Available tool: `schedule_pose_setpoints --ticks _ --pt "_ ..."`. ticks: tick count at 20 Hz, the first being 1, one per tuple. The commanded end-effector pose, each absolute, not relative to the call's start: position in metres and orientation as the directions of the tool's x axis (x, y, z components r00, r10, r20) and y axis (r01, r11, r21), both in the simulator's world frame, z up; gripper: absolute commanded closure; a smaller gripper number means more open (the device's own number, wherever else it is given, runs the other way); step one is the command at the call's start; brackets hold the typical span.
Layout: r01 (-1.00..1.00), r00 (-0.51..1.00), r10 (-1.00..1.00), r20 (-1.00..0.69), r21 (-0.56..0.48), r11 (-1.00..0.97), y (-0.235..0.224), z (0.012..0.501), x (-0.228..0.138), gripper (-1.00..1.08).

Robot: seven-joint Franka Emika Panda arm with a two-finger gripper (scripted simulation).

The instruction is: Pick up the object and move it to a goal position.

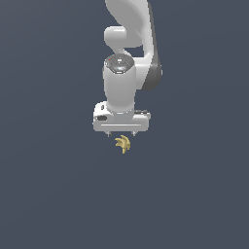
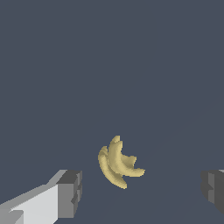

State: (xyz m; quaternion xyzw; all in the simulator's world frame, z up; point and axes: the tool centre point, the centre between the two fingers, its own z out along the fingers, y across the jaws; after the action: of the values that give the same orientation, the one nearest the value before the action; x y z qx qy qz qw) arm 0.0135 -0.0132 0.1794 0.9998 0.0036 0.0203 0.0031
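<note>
The white Panda arm (image 1: 127, 58) hangs down from the top of the exterior view, its wrist pointed straight at a plain dark blue-grey surface (image 1: 53, 194) that fills the whole scene. At its lower end sits the gripper (image 1: 120, 134), a broad white block with two short dark fingertips poking out beneath it. Just below those tips, slightly toward the exterior view's right of the gap's middle, is the object (image 1: 123, 144), a tiny yellow-tan bunch of curved, banana-like lobes fanning out from one joined end, far smaller than the gripper above it. In the exterior view it is hard to tell whether the tips have reached the object's level or are a little above it. The wrist view shows more: the gripper (image 2: 142, 190) is spread wide, one grey finger pad on a white finger at one side of the picture and the other pad at the opposite edge, with the object (image 2: 117, 164) between them and touching neither. It is nearer the finger with the white body than the other. The lobes curve the same way. Nothing is held between the pads.
</note>
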Motion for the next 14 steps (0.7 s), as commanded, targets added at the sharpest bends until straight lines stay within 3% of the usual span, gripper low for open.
schedule_pose_setpoints --ticks 1,14 --pt "0.007 0.999 0.007 0.041 0.006 -1.0 -0.013 0.179 0.013 -0.92" --pt "-0.039 0.997 -0.036 0.062 0.034 -0.999 -0.052 0.186 0.015 -0.92"
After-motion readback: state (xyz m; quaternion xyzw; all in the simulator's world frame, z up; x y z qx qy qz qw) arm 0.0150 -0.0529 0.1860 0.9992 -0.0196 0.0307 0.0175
